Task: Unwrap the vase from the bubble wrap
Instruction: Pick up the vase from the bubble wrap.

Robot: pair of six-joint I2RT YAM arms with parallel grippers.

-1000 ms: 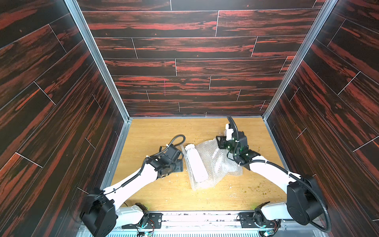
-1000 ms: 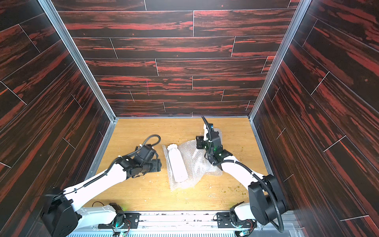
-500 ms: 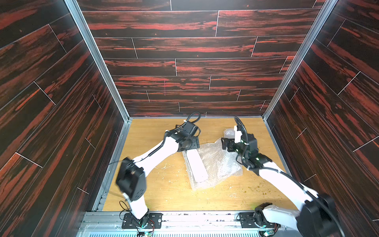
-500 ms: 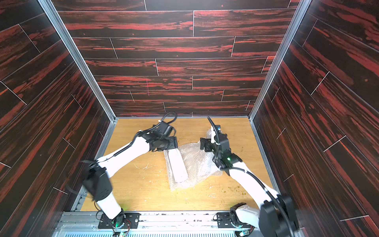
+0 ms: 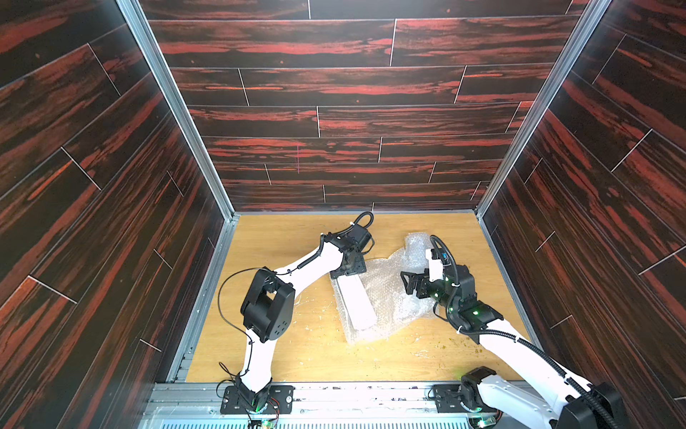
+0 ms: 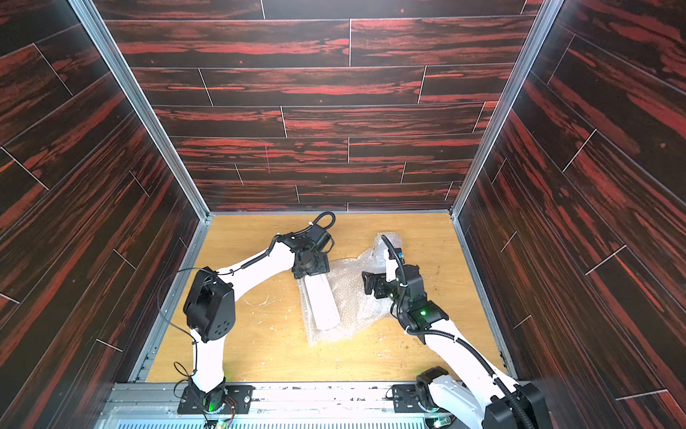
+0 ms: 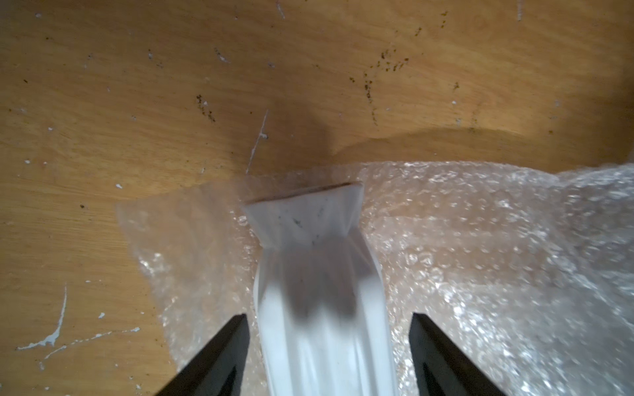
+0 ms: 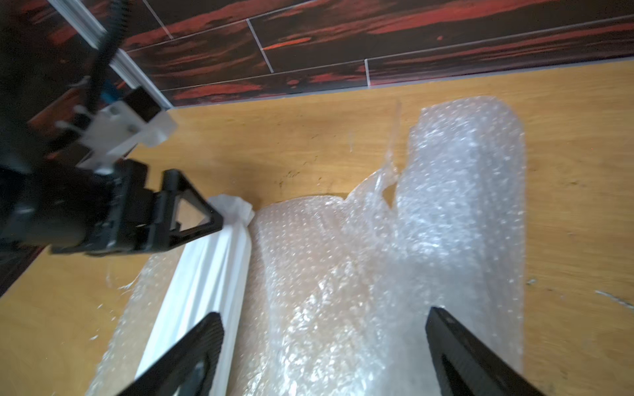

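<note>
The white ribbed vase (image 5: 357, 302) (image 6: 322, 304) lies on its side on the spread bubble wrap (image 5: 389, 297) (image 6: 354, 297), bare on top. My left gripper (image 5: 346, 271) (image 6: 310, 270) hovers at the vase's far end, open. In the left wrist view the vase (image 7: 319, 308) runs between its two fingers (image 7: 328, 317) with a gap on each side, flared mouth ahead. My right gripper (image 5: 408, 285) (image 6: 368, 283) stands open over the bubble wrap (image 8: 343, 274) with nothing gripped (image 8: 324, 319). The vase (image 8: 212, 274) lies beside one of its fingers.
A curled-up end of the bubble wrap (image 5: 417, 243) (image 8: 470, 154) stands toward the back right. The wooden floor (image 5: 297, 353) is scuffed. Dark panelled walls (image 5: 334, 178) close in the back and both sides. The left arm's elbow (image 5: 267, 304) rises left of the vase.
My left arm swung from the vase's left side round to its far end, over the neck. My right gripper opened, let the bubble wrap drop and drew back toward the front.
</note>
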